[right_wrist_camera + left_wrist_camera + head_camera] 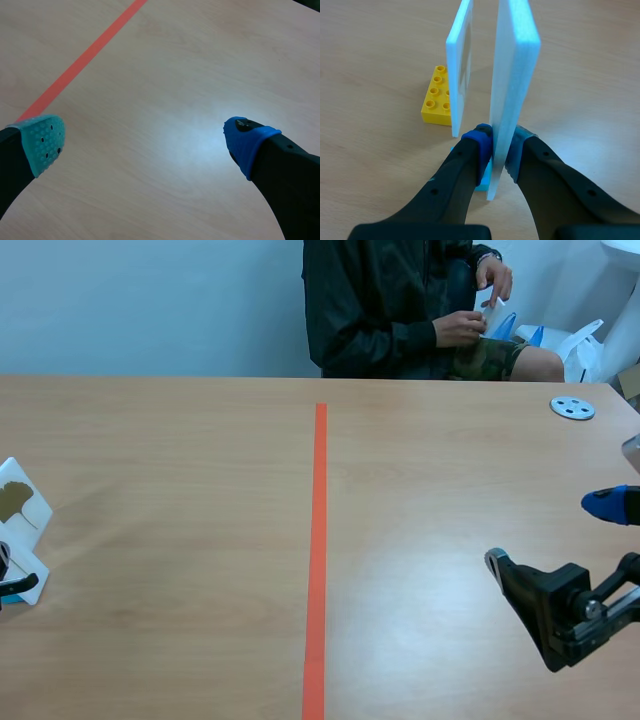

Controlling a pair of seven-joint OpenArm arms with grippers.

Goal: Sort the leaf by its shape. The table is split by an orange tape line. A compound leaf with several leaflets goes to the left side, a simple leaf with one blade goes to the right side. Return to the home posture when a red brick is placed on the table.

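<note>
White foam card pinched edge-on by the left gripper stands far left of the orange tape line, near a brownish leaf picture; right gripper spread wide right of it

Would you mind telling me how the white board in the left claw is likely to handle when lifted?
The white board looks thick and foam-like, so it is probably light and stiff; it shows no bend ahead of the left claw. Gripped near one end only, it may pivot or slip.
</note>
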